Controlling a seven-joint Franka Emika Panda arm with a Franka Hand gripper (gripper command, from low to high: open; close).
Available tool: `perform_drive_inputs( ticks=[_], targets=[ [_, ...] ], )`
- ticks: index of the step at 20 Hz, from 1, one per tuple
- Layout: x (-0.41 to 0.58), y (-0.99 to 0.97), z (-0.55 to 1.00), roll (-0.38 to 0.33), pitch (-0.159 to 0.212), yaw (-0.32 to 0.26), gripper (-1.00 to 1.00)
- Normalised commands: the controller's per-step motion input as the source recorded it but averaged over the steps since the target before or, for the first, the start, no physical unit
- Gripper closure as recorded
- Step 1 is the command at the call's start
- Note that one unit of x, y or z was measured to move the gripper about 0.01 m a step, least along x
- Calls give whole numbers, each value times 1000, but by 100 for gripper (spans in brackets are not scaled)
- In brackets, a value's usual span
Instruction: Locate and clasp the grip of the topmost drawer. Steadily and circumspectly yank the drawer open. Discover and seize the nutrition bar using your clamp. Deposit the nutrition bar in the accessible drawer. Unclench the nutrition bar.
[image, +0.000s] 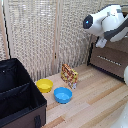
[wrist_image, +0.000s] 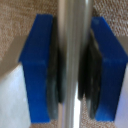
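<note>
In the exterior view we see the white arm (image: 107, 24) high at the exterior view's right, up against the dresser (image: 111, 56); the tool itself is hidden there. The nutrition bar (image: 69, 75) stands upright on the wooden tabletop (image: 95, 100), long axis vertical, just beside the blue bowl (image: 63, 94) and near the yellow bowl (image: 44, 85).

In the wrist view our tool (wrist_image: 74, 67) is clenched on a metal handle (wrist_image: 73, 30), blue fingers (wrist_image: 37, 65) pressing both sides of the bar.

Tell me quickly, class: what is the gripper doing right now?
Gripper: closed around a metal bar, apparently the drawer handle.
</note>
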Motion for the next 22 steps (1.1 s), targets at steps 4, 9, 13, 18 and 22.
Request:
perform_drive_inputs(
  ticks=[4,9,13,18,22],
  targets=[
    [106,931,51,1,0,22,100],
    [84,689,0,0,11,23,-100],
    [116,202,-1,-18,18,29,-100],
    [152,286,75,-17,18,75,-100],
    [185,288,409,175,65,-11,-100]
  ],
)
